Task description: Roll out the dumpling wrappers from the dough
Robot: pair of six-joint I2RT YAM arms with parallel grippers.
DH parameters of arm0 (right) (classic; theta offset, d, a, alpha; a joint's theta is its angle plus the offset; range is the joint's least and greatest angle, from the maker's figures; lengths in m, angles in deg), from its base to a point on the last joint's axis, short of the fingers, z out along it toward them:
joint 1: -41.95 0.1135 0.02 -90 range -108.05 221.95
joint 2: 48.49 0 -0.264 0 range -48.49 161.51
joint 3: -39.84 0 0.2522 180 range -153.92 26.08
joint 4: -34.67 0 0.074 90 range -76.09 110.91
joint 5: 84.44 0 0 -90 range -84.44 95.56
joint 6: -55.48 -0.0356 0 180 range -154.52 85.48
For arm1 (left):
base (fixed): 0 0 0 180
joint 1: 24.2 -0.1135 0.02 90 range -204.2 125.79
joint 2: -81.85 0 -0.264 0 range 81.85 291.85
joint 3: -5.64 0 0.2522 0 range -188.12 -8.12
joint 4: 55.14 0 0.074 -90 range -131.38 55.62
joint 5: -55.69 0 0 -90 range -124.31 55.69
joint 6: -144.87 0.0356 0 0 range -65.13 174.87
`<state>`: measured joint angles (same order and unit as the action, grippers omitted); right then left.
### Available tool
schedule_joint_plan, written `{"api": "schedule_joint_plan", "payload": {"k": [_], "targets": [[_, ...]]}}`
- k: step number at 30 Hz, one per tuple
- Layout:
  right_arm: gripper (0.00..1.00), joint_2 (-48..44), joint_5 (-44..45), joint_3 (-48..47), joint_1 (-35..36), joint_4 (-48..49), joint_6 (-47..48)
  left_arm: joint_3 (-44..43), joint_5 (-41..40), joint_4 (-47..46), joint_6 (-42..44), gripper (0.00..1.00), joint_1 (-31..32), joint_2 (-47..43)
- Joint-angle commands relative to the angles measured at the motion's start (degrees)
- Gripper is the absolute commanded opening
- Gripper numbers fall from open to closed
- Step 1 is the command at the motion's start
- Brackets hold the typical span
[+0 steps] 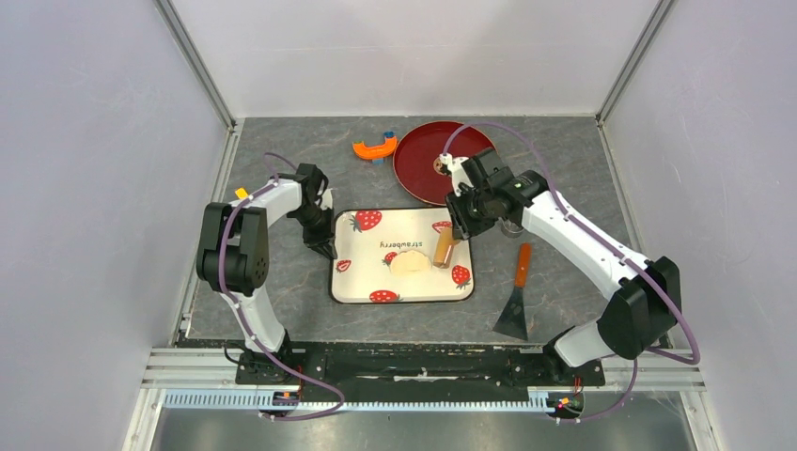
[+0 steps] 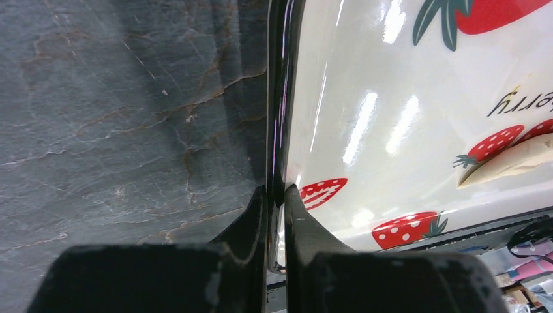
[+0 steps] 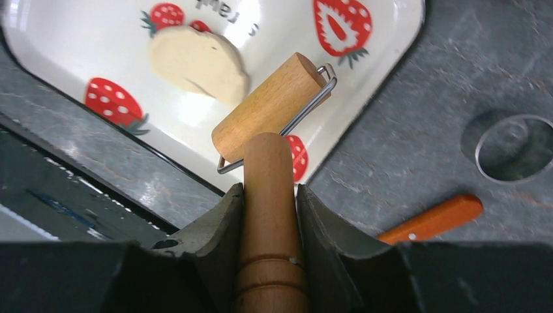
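Observation:
A flattened pale cream dumpling wrapper (image 1: 410,262) lies in the middle of the white strawberry tray (image 1: 362,287); it also shows in the right wrist view (image 3: 195,62) and at the edge of the left wrist view (image 2: 515,163). No separate dough lump shows. My right gripper (image 1: 459,225) is shut on the handle (image 3: 269,215) of the wooden roller (image 1: 445,249). Its cylinder (image 3: 270,107) rests on the tray just right of the wrapper, at its edge. My left gripper (image 1: 326,246) is shut on the tray's left rim (image 2: 279,130), one finger on each side.
A dark red round plate (image 1: 434,155) stands behind the tray, with an orange and blue tool (image 1: 374,147) to its left. A scraper with an orange handle (image 1: 518,293) lies on the table right of the tray. A round clear lid or ring (image 3: 514,147) sits near the right arm.

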<state>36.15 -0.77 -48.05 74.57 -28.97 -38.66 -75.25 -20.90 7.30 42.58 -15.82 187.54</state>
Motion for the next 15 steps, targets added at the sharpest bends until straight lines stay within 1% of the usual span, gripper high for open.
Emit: {"api": "schedule_joint_plan", "payload": {"k": [1,8,15], "targets": [[0.00,-0.99,-8.03,-2.10,-0.03,7.86,1.36,0.92,-9.16,-1.21,2.62,0.02,1.07,2.22],[0.00,-0.46,-10.10,1.89,1.79,15.05,3.44,-0.27,-7.76,-1.23,0.28,0.02,4.18,2.90],[0.00,2.21,-9.01,2.40,3.39,17.83,6.29,-0.41,-7.85,-1.20,-0.62,0.02,6.29,3.53]]}}
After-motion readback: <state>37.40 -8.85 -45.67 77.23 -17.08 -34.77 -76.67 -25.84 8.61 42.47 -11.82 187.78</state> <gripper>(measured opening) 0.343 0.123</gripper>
